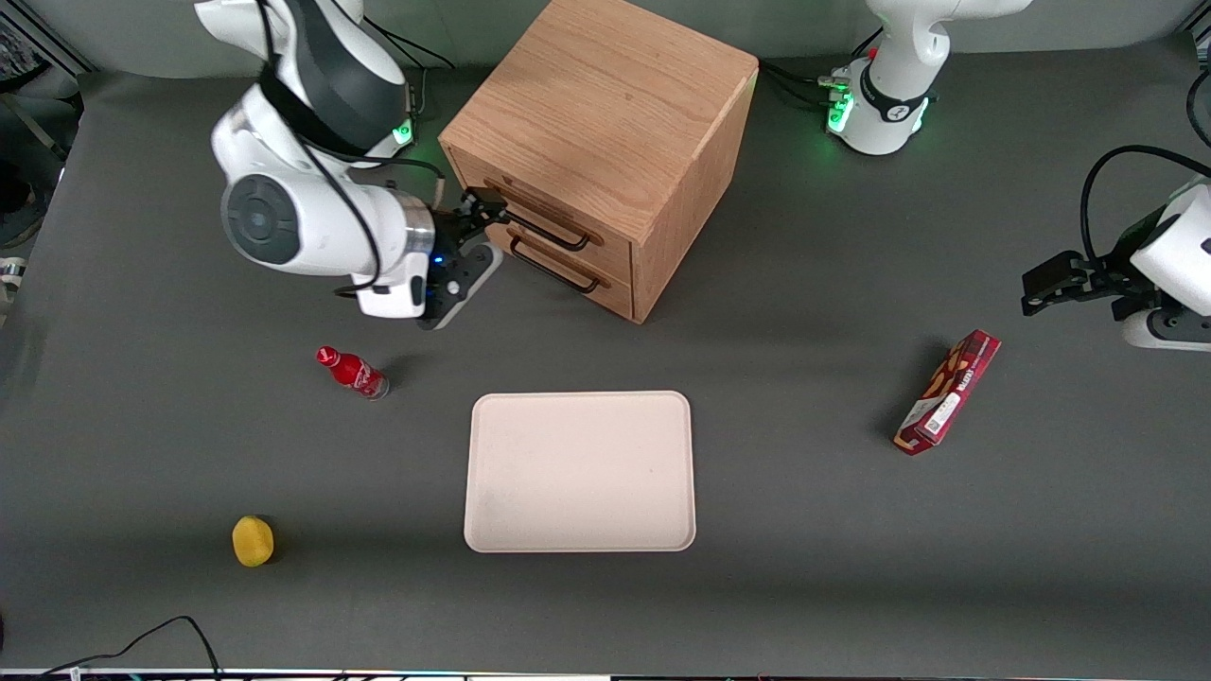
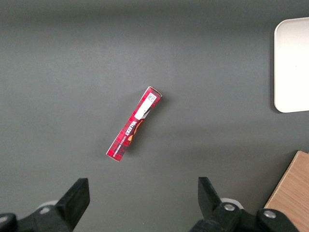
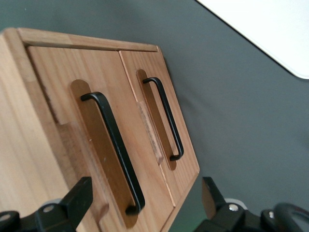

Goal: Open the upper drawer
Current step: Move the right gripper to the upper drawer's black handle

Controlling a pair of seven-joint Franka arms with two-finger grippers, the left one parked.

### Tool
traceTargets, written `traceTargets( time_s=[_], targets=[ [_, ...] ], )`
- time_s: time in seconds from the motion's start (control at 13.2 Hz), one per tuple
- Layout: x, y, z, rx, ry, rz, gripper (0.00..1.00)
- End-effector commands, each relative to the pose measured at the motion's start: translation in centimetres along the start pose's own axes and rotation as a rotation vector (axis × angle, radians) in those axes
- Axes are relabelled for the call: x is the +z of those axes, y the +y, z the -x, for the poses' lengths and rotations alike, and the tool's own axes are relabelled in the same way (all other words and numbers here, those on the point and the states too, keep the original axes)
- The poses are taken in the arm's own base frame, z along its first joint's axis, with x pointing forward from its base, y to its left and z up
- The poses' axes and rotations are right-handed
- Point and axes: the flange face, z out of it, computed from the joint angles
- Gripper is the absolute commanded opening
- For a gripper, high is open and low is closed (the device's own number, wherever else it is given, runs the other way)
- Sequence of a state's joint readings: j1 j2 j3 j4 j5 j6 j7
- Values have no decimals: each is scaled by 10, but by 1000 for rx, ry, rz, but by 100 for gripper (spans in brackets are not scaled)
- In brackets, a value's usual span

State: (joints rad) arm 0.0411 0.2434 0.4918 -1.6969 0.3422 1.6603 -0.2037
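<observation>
The tool (image 1: 481,219) is hovering just in front of the wooden cabinet (image 1: 605,113), at the end of the upper drawer (image 1: 535,216) that lies toward the working arm's end of the counter (image 1: 804,530). Its two fingers (image 3: 79,198) are standing spread wide apart, gripping nothing, with the near end of the upper drawer's handle (image 3: 116,145) sitting in the gap between them but touching neither.

The upper drawer is sitting closed, its front flush with the cabinet face, directly above the lower drawer (image 1: 568,270). Its front is facing the tool and angling toward the front camera. The thin black bar handle is running lengthwise along the drawer front, parallel to the cabinet's top edge, so its long axis is stretching away from the tool toward the parked arm's end of the counter. The lower drawer's handle (image 3: 166,121) is lying parallel to it, just beside it and a little farther from the tool.

Nearer to the front camera than the tool, a small red bottle (image 1: 352,372) is lying on the counter, and a yellow fruit (image 1: 253,540) is sitting nearer still. A pale tray (image 1: 492,530) is resting nearer the camera than the cabinet. A red snack box (image 1: 948,392) is lying well apart, toward the parked arm's end.
</observation>
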Motion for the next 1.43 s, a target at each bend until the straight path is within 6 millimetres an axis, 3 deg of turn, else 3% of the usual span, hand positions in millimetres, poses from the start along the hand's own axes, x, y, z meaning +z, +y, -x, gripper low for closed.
traceTargets(
  time_s=[0.0, 0.23, 0.91, 1.13, 1.36],
  targets=[
    [26, -2, 6, 6, 17, -13, 100],
    [56, -5, 5, 16, 34, -8, 100],
    [89, -12, 11, 35, 45, -1, 100],
    [87, -8, 8, 22, 53, 15, 100],
    [82, 10, 3, 10, 48, 68, 100]
  ],
)
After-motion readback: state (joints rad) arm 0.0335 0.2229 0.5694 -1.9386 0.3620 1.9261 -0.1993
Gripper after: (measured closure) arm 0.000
